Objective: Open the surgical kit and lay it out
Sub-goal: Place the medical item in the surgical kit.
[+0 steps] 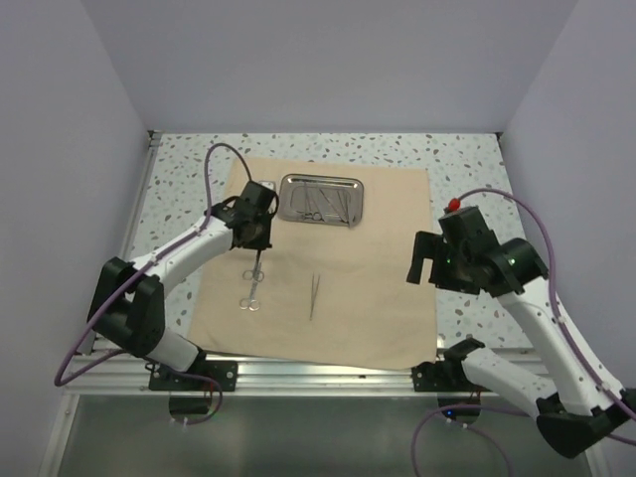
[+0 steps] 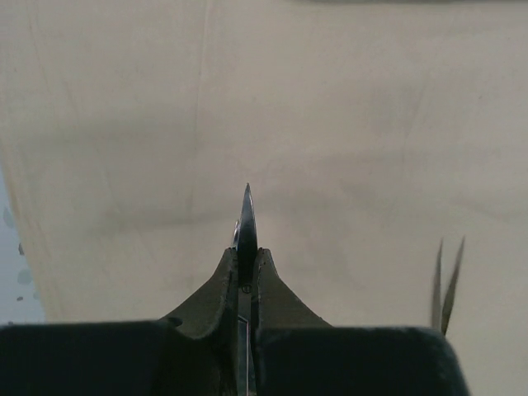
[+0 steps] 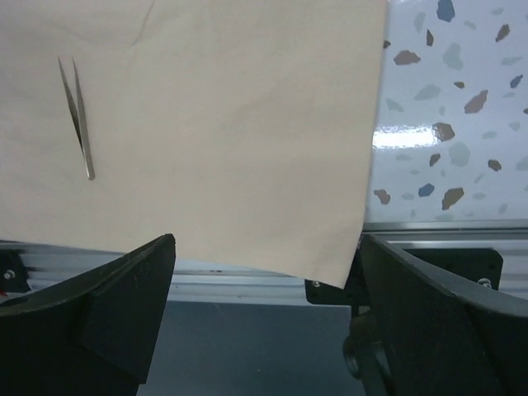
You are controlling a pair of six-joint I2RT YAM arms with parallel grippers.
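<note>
The tan cloth [image 1: 378,258] lies opened out flat on the speckled counter [image 1: 467,164], covering most of the middle of it. Its near edge reaches the metal rail [image 1: 318,373] at the front.

A small shiny steel tray [image 1: 320,178] sits on the far part of the cloth, about midway across. Thin silver tools lie inside it, too small to tell apart.

The left hand [image 2: 245,264] is over the left part of the cloth, just near of the tray's left end. Its two fingers are pressed together on a pair of scissors [image 2: 247,216]. The pointed tip sticks out past the fingertips, and the ring handles reach toward the near side, over the cloth. From these views I cannot tell whether the handles touch the cloth.

A pair of tweezers [image 1: 314,296] lies loose on the cloth to the right of the scissors, near the middle, apart from both hands. Its length runs near to far.

The right hand [image 3: 266,247] is at the right edge of the cloth, above the near right corner. Its fingers are spread wide with nothing between them. Below it the wrist camera shows the cloth corner, the rail and bare counter to the right.
</note>
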